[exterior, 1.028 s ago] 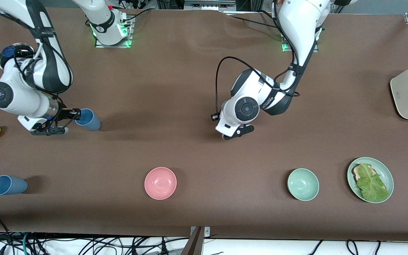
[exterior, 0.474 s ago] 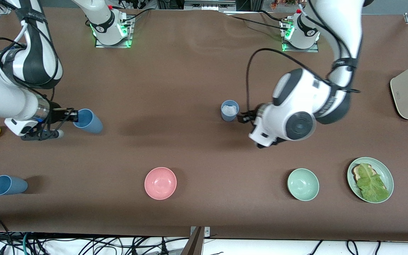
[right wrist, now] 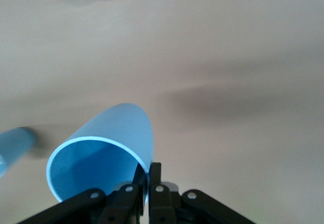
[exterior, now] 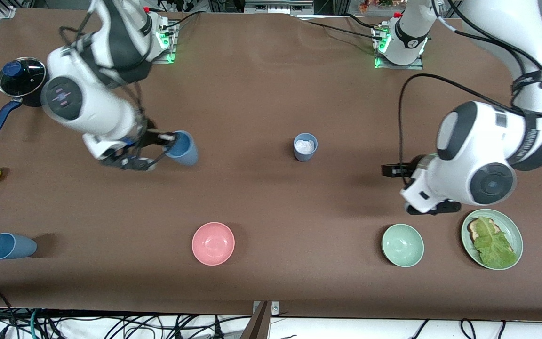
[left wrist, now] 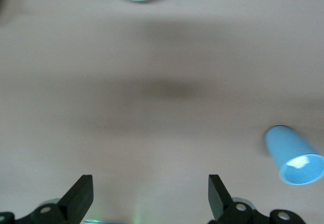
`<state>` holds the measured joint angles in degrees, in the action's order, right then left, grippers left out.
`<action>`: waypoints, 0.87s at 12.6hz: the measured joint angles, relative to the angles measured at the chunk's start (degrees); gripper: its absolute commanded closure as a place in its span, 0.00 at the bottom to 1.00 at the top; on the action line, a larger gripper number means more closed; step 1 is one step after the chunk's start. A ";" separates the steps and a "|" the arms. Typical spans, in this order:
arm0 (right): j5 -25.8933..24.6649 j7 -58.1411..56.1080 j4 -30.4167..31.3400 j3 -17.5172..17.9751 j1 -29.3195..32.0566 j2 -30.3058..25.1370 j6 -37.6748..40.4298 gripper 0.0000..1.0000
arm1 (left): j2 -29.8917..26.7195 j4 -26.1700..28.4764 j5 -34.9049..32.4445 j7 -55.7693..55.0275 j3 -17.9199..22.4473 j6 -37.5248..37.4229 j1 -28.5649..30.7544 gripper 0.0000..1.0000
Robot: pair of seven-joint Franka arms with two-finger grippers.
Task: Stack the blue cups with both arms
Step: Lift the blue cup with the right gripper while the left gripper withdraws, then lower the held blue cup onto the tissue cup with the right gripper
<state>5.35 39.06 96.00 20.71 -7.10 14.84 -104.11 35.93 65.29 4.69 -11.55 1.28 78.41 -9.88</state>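
**Blue cups: one carried, one waiting mid-table**

Nearest the front camera sit a third blue cup [exterior: 11,246] standing upright, the pink bowl [exterior: 213,243] and the green bowl [exterior: 402,245]; none matter here. Above the green bowl's area hangs the left gripper [exterior: 388,170], jaws spread wide and empty. Farther up, the grey-blue cup [exterior: 305,146] stands upright mid-table, free of any grip. The right gripper [exterior: 170,140], fingers pinched on the rim, carries the mid-blue cup [exterior: 182,148] tilted. To stack cleanly, it should probably level the cup, centre it over the standing one, then lower straight.
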 measured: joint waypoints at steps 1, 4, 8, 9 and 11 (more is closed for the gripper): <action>-0.80 7.89 -0.67 3.55 -1.17 -0.03 -0.14 1.00 | -0.05 0.00 -0.20 3.04 0.08 0.02 2.54 0.00; -2.75 26.75 -1.03 6.06 -10.06 0.49 -2.93 1.00 | -0.04 0.20 -2.86 7.22 0.04 0.73 7.51 0.00; -2.94 38.13 -4.47 5.99 -17.23 5.02 -7.94 1.00 | 0.17 2.85 -4.11 7.32 -0.11 3.54 7.65 0.00; -2.95 40.31 -6.91 5.97 -18.64 6.96 -8.25 1.00 | 0.21 3.12 -4.12 7.32 -0.11 3.74 7.66 0.00; -3.17 44.18 -10.85 5.89 -21.00 10.64 -8.64 1.00 | 0.21 3.24 -4.13 7.32 -0.12 3.83 7.65 0.00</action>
<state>2.18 83.23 85.15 26.60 -28.10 25.48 -112.75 36.14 68.53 0.56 -4.22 1.16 82.23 -2.23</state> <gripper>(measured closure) 0.952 0.000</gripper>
